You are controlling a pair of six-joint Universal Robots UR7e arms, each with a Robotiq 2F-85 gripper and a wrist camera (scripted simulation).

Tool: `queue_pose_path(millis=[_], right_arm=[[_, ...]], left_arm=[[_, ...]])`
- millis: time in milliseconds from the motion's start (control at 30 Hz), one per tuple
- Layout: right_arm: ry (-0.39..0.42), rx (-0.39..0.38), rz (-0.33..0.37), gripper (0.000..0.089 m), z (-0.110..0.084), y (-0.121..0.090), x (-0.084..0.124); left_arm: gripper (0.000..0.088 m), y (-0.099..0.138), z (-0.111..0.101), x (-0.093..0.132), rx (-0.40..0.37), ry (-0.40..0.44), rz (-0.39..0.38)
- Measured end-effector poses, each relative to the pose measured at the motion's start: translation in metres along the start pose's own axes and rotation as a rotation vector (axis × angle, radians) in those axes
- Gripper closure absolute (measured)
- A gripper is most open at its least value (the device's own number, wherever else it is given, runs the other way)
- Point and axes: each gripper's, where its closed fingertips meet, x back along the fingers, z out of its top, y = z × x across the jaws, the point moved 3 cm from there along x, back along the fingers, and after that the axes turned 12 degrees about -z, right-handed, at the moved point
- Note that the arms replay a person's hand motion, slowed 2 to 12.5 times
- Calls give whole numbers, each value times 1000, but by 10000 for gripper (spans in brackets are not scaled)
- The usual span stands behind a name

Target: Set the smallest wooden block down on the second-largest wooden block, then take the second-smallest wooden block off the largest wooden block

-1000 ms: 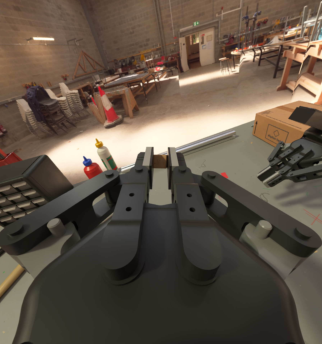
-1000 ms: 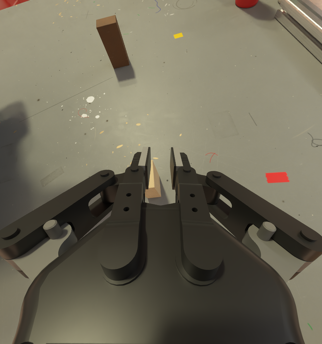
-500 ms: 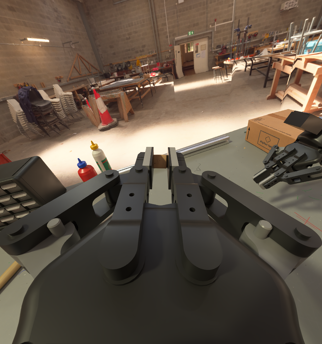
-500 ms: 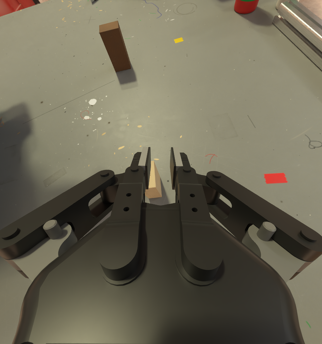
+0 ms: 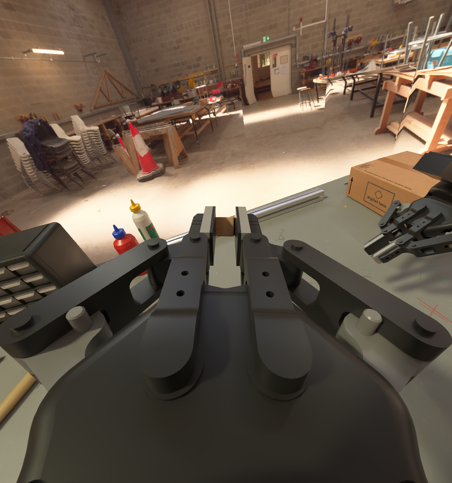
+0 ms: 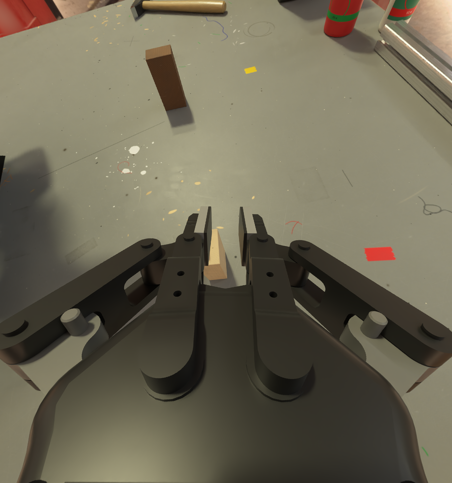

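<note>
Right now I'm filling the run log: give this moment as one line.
left pincer: shut on small brown wooden block | right pincer: open over pale wooden block | tall dark-brown wooden block: upright, untouched

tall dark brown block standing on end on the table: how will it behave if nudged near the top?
The dark brown block stands upright on a narrow end, far taller than its footprint, so it would likely tip rather than slide. It looks like stiff wood, so no flexing. Flat faces mean it should land flat, not roll.
</note>
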Motion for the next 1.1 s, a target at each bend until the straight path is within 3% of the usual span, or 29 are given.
queue_pose_path(millis=[533, 800, 1100], right_arm=[[20, 8, 0, 703, 4, -2, 7], [31, 16, -2, 703, 7, -5, 12], [35, 22, -2, 703, 8, -7, 16]], left_arm=[[751, -19, 48, -1, -73, -63, -1], [751, -27, 71, -8, -150, -157, -3], [751, -38, 90, -17, -284, -309, 83]])
